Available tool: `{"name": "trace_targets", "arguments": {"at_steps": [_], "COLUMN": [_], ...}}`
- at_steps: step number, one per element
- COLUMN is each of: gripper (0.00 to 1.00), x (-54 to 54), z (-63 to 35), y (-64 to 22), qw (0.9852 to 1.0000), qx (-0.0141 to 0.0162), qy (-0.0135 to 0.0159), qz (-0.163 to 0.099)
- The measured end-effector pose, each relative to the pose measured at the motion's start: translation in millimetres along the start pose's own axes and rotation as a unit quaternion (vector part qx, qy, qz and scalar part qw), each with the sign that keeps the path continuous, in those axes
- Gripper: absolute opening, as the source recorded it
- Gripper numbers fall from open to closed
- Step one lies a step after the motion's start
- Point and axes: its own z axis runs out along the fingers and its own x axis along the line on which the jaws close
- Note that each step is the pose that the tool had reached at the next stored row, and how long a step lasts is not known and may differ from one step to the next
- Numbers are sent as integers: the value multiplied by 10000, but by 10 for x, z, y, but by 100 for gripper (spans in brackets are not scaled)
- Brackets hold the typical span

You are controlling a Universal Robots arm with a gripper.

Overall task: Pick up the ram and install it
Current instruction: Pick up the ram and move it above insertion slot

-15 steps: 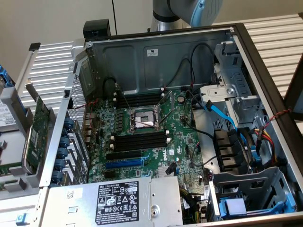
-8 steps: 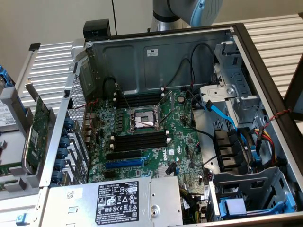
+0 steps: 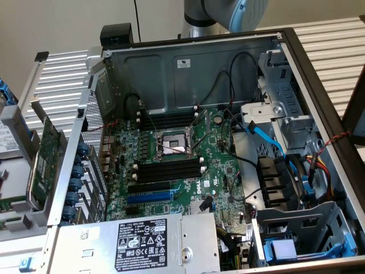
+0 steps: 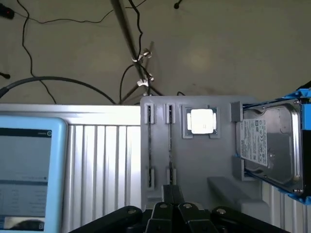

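- fingers (image 4: 167, 194) pinched shut, nothing in them far as I can see
- just above the ram (image 4: 170, 145), stood on edge in the grey holder's (image 4: 221, 162) slot, guessing for easy grabbing
- memory slots (image 3: 168, 169) are close together in two banks

Motherboard (image 3: 223, 171) lies inside case (image 3: 171, 71) (expansion card (image 3: 45, 160) outside).

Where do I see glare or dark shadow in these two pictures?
Wrist view: glare washes the square chip white; the hard drive shines softly. Exterior view: the processor socket glints, while the drive cage lies in shadow inside.
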Motion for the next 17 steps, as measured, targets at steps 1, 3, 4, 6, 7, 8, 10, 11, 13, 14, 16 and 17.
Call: {"name": "trace_targets", "arguments": {"at_steps": [1,3,4,6,7,8,10,11,13,14,16,17], "gripper": [17,30,30,36,36,36,36,36,36,36,36,36], "x": [0,1,1,3,3,3,5,5,8,10,16,21], "z": [8,24,35,69,89,107,143,161,200,218,251,265], "y": [11,32,42,56,64,71,89,99,122,133,156,166], "qw": [10000,9999,9999,9997,9997,9996,9994,9993,9992,9992,9992,9992], "qx": [0,0,0,1,0,0,0,-1,1,2,12,21], "qy": [2,6,8,11,12,14,17,18,19,19,20,20], "qz": [-44,-126,-163,-226,-259,-289,-344,-367,-393,-396,-397,-397]}}
